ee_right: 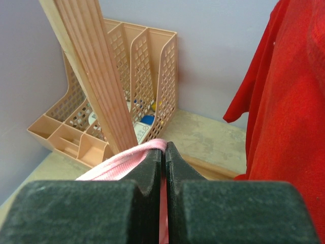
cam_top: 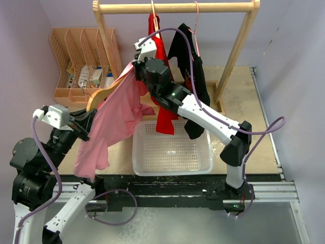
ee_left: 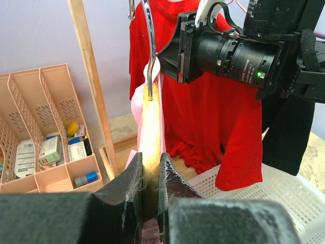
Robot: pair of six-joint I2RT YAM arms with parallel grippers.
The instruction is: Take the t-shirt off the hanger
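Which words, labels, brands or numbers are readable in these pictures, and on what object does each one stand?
No text is legible in any view.
Small boxes in the peach desk organizer: printed labels, too small and blurred to read.
Lens of the wrist camera: faint white markings, too small to read.
Red t-shirt, pink t-shirt, wooden hanger: no print visible.

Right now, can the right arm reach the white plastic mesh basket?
Probably yes: the white basket lies open below that arm, with the red and black shirts hanging at its far rim. But the right gripper pinches the pink t-shirt, which hangs on the wooden hanger clamped by the left gripper.
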